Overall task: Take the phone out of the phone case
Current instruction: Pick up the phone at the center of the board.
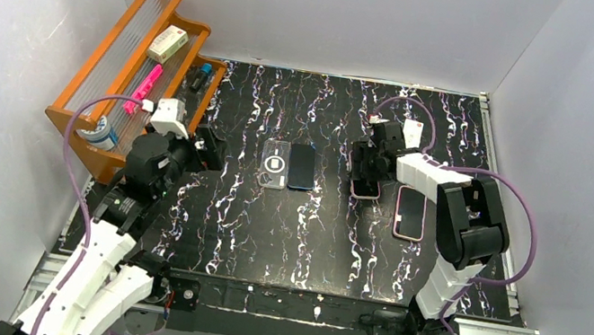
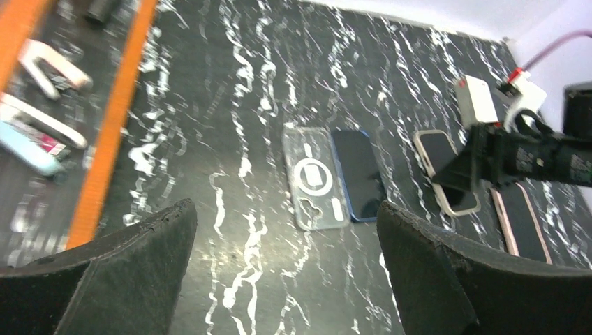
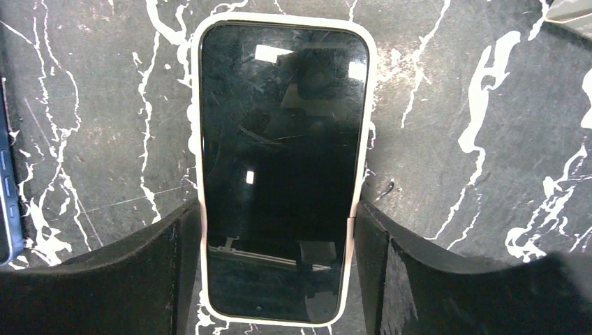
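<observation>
Right wrist view: right tool [image 3: 276, 223] is seemingly pinching the cased phone [image 3: 283, 139] on the worktop [image 3: 454, 105]; left tool [image 2: 286, 213] is hanging spread.

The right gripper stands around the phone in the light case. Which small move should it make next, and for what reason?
Probably tighten the right gripper on the long edges of the case. Its fingers flank the phone, which lies flat and screen up, but whether they press is unclear. The left gripper hangs open, well apart from it.
</observation>
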You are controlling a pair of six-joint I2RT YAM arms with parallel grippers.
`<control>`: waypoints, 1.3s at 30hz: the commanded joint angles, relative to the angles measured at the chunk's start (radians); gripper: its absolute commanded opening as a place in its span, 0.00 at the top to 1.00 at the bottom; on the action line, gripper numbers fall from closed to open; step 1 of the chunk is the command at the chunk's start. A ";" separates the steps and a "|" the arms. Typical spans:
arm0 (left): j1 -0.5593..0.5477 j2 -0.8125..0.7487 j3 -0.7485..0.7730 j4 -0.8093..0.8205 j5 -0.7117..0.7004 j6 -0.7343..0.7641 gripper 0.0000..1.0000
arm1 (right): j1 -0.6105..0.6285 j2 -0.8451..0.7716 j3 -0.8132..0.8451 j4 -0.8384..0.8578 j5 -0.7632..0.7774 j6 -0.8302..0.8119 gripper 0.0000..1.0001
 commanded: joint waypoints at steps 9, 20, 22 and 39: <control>-0.005 0.211 -0.035 0.044 0.338 -0.312 0.02 | 0.054 -0.161 -0.178 0.172 -0.216 0.146 0.73; -0.183 0.342 -0.069 0.207 0.272 -0.481 0.02 | 0.114 -0.419 -0.376 0.389 -0.274 0.266 0.87; -0.218 0.365 -0.072 0.236 0.241 -0.509 0.02 | 0.129 -0.461 -0.400 0.421 -0.278 0.275 0.88; -0.331 0.583 -0.034 0.449 0.239 -0.618 0.06 | 0.399 -0.572 -0.387 0.532 -0.233 0.182 0.88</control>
